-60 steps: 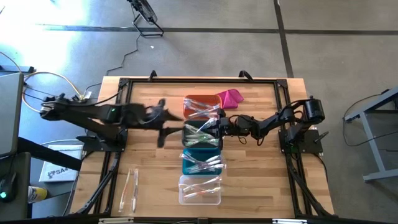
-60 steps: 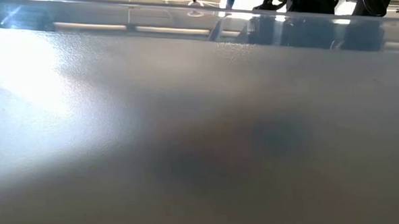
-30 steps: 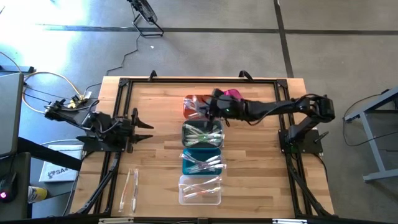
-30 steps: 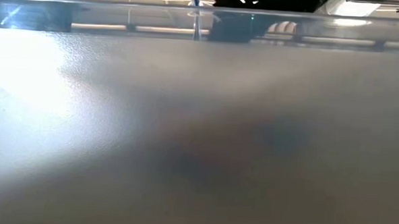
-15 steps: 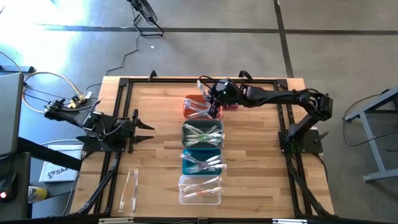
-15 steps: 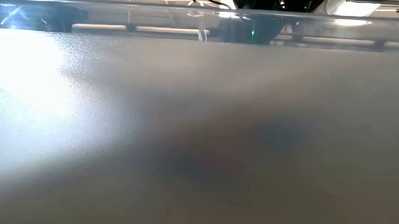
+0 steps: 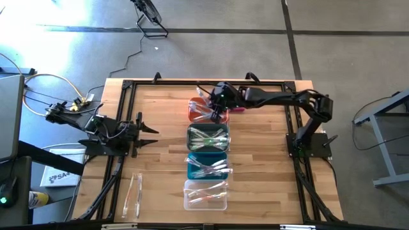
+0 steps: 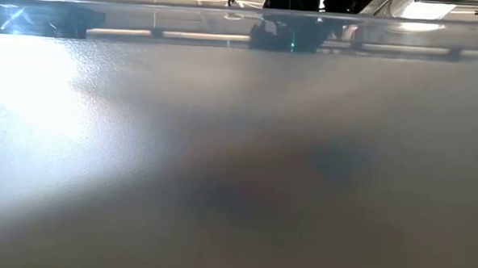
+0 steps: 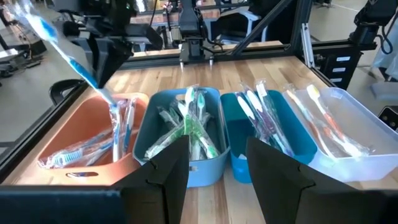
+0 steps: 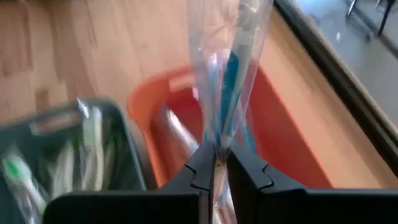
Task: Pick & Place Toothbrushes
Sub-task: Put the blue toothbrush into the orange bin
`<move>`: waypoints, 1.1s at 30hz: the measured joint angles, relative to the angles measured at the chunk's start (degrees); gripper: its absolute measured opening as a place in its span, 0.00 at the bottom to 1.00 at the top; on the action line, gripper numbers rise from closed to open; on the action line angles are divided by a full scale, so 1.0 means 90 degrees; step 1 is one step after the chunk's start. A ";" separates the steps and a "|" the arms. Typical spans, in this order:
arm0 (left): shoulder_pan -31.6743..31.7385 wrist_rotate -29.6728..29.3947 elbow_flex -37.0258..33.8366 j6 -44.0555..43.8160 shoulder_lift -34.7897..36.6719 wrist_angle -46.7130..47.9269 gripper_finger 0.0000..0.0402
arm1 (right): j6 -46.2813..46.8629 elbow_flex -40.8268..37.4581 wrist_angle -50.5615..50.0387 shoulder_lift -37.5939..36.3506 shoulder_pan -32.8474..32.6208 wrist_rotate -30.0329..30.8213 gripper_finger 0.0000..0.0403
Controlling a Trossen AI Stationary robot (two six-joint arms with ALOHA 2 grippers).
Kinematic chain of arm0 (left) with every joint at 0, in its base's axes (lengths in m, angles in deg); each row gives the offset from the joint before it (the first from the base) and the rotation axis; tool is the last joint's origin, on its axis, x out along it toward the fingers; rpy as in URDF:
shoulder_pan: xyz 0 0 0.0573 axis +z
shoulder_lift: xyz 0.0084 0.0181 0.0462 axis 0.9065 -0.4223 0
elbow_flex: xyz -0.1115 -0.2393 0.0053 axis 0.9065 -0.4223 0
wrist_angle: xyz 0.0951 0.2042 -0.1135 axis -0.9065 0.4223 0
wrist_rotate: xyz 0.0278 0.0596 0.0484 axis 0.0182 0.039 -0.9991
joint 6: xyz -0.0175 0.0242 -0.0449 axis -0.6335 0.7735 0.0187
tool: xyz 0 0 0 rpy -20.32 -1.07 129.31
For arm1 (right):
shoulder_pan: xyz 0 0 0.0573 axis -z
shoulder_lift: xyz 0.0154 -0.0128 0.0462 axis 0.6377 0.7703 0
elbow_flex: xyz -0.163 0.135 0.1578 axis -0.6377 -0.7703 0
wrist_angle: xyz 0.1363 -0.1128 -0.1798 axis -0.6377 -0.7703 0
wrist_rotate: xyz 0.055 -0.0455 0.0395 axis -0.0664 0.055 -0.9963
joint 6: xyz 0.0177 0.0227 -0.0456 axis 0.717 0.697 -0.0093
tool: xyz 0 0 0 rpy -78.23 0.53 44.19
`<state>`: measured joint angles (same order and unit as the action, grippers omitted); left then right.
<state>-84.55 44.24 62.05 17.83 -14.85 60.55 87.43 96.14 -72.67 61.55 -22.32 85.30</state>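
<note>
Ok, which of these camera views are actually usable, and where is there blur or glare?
Low view: almost wholly a grey blur, only a thin strip at the top shows anything. High view: sharp, with glare on the floor at upper left. Right wrist view: soft, the wrapped toothbrush and orange bin blurred. Left wrist view: clear.

right arm stretched across table, jaws pinched shut; left arm parked at left side, jaws apart.
</note>
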 joint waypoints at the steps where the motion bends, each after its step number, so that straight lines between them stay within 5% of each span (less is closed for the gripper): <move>1: 0.0000 0.0000 0.0000 0.0000 0.0000 0.0006 0.39 | -0.0049 0.0145 -0.0253 0.0104 0.0000 0.0002 0.05; 9: 0.0000 0.0000 0.0005 0.0000 -0.0007 0.0075 0.39 | -0.0188 0.1179 -0.1619 0.1042 0.0007 0.0146 0.05; 26: 0.0000 0.0000 0.0005 -0.0002 -0.0041 0.0116 0.39 | -0.0152 0.1222 -0.1932 0.1400 0.0180 -0.0186 0.05; 33: 0.0000 0.0000 0.0005 -0.0002 -0.0041 0.0116 0.39 | -0.0171 0.1219 -0.2010 0.1416 0.0175 -0.0164 0.18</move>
<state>-84.55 44.24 62.10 17.80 -15.22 61.59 85.89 107.12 -90.76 74.30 -20.75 83.82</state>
